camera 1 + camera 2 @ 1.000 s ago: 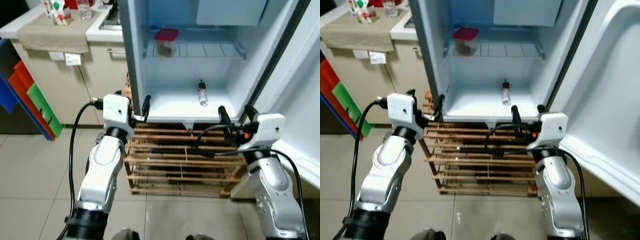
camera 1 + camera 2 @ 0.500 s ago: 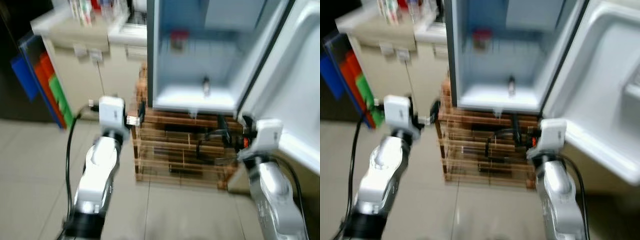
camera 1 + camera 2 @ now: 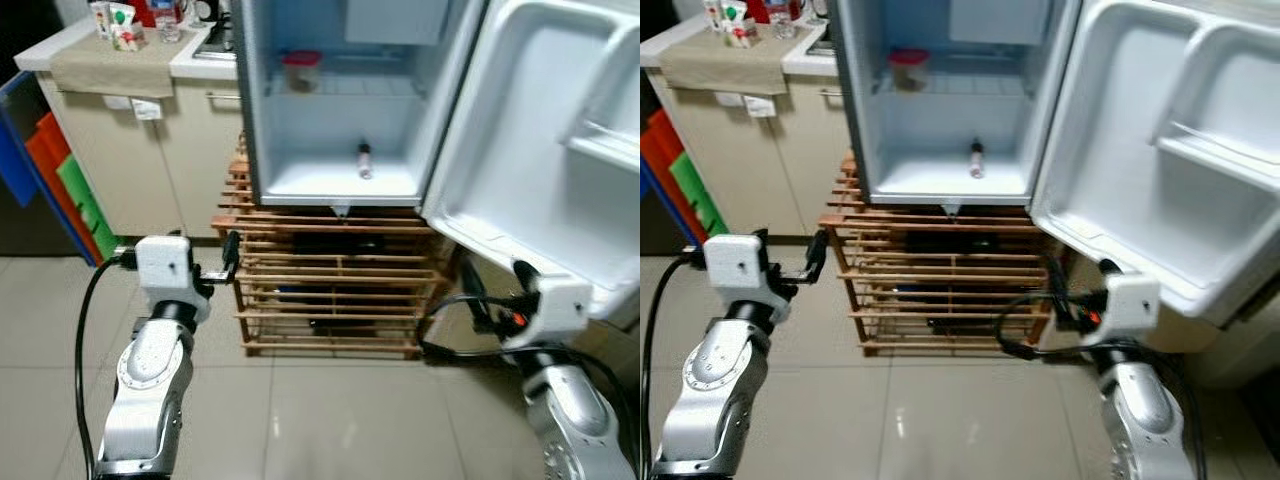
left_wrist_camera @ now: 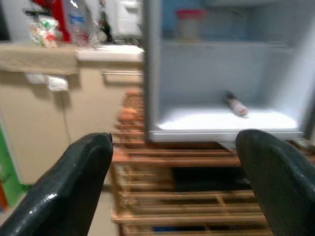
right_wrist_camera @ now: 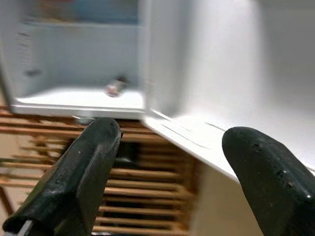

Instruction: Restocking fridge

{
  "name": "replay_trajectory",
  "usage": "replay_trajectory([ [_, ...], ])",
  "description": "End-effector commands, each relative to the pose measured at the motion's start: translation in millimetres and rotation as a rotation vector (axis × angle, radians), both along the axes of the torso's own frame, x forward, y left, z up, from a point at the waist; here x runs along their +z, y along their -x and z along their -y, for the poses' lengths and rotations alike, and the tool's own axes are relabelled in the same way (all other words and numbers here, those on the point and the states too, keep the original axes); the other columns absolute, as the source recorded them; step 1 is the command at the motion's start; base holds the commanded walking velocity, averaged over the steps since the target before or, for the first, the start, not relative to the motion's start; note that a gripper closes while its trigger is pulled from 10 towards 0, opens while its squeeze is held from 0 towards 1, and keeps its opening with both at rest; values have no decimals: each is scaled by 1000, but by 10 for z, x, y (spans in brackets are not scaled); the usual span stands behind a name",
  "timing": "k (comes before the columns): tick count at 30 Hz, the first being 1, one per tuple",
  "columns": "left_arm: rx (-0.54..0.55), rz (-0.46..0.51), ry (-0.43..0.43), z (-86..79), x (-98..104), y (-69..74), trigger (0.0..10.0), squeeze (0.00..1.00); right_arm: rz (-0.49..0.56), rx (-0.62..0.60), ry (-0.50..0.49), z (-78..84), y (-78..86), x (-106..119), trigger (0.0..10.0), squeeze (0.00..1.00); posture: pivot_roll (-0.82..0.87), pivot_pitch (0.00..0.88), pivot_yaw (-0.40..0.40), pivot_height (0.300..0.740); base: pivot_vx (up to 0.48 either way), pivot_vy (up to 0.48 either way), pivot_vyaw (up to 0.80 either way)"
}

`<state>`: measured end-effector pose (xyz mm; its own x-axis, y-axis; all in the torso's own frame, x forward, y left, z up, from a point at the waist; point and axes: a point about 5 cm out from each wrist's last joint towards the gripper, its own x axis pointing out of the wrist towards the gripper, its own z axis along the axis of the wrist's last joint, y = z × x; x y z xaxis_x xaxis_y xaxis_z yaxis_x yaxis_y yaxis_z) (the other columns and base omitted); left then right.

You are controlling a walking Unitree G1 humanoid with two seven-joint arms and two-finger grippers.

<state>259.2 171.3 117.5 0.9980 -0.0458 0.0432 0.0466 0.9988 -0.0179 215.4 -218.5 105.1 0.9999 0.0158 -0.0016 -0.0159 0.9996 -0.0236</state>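
Standing further back from the open fridge [image 3: 340, 190] than a second ago; left gripper [image 3: 226, 268] and right gripper [image 3: 1060, 300] spread wide, empty. Bottle [image 3: 364, 160] lying on fridge floor, more stock probably needed from bench [image 3: 130, 55].

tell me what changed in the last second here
The robot backed away from the fridge: both pincers, left and right, were at its bottom ledge and now hang open, the left in front of the wooden rack and the right by the lower edge of the open fridge door, holding nothing. The bottle and red-lidded container inside stayed put.
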Motion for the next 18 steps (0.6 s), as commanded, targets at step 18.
replay_trajectory([
  [18,-140,61,30,289,106,-142,10000,0,4,79,12,50,-37,-122,10000,0,-174,0,22,740,0,-248,0],
])
